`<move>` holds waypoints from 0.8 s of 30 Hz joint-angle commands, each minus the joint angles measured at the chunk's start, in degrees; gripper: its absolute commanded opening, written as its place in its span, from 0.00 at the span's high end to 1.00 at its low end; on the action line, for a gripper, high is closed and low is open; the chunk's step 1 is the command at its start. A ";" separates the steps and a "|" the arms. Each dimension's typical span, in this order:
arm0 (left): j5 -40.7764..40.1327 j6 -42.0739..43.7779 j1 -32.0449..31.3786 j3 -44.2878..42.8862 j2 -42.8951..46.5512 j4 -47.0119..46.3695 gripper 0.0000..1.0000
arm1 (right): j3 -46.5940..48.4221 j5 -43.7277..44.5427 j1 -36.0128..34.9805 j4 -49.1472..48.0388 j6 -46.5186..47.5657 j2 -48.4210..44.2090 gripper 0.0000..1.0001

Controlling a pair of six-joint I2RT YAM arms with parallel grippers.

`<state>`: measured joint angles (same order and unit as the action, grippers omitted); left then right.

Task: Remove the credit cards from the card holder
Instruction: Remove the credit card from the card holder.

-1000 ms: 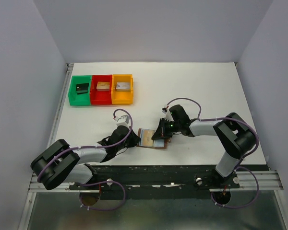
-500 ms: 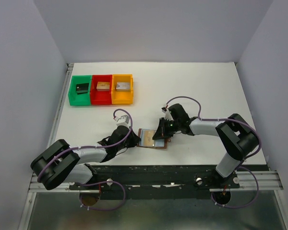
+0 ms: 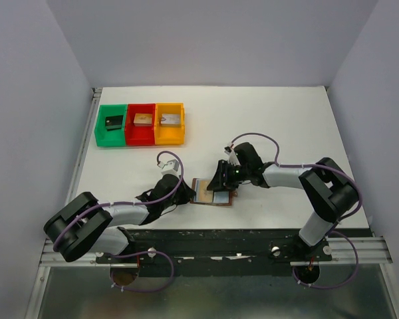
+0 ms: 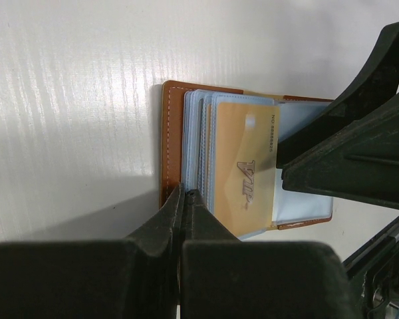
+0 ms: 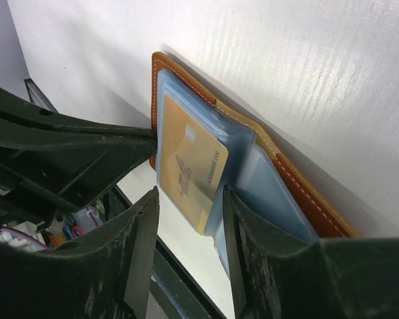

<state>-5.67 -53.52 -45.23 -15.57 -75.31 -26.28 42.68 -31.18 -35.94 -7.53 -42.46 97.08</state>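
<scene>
The card holder (image 3: 213, 201) lies open on the table near the front edge, brown leather (image 4: 167, 133) with pale blue pockets. A tan-gold credit card (image 4: 243, 166) marked "VIP" sits in the top pocket, with whitish-blue card edges stacked under it. My left gripper (image 3: 189, 191) is shut, and its tips (image 4: 185, 193) rest on the holder's near left edge. My right gripper (image 3: 219, 185) is open over the holder. In the right wrist view its jaws straddle the gold card (image 5: 189, 159) without touching it. The leather cover (image 5: 299, 186) runs off to the right.
Green (image 3: 111, 124), red (image 3: 141, 123) and orange (image 3: 169, 123) bins stand at the back left, each with a small block inside. The black front rail (image 3: 219, 239) runs just in front of the holder's near side. The left gripper's body (image 5: 73, 159) shows beside the holder.
My right gripper has edged left, further over the open holder and around the gold card. The left gripper and the holder have not moved.
</scene>
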 commanded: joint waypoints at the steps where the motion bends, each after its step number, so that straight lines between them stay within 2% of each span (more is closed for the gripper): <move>1: -1.01 -0.45 -0.47 1.86 -1.68 3.26 1.00 | -0.66 -1.87 -0.27 -3.02 -2.01 1.45 0.49; 12: -1.27 -0.89 -0.47 1.95 -1.95 3.26 1.00 | -1.01 -3.71 -0.27 -3.81 -2.54 1.09 0.49; 24: -1.10 -0.80 -0.47 1.95 -2.04 3.17 1.00 | -2.77 -6.08 -0.27 -10.92 -6.49 1.89 0.49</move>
<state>-5.74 -54.74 -45.23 -15.31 -75.88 -27.38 40.64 -34.33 -35.92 -13.98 -46.92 97.73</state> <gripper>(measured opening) 0.027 0.512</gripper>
